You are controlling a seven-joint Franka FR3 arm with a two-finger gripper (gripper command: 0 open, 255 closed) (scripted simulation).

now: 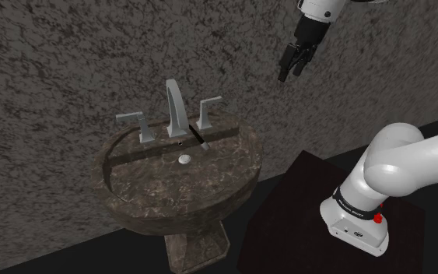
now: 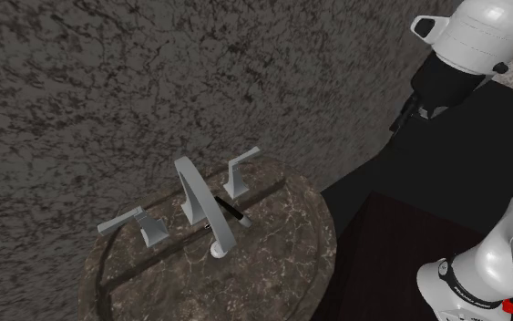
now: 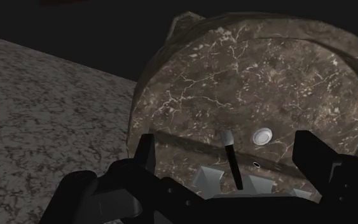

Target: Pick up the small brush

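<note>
Hovering above the sink, the gripper has fingers spread; small brush lies by faucet.

The air above the sink is open. The tall tap and a handle stand close beside the small brush.
</note>
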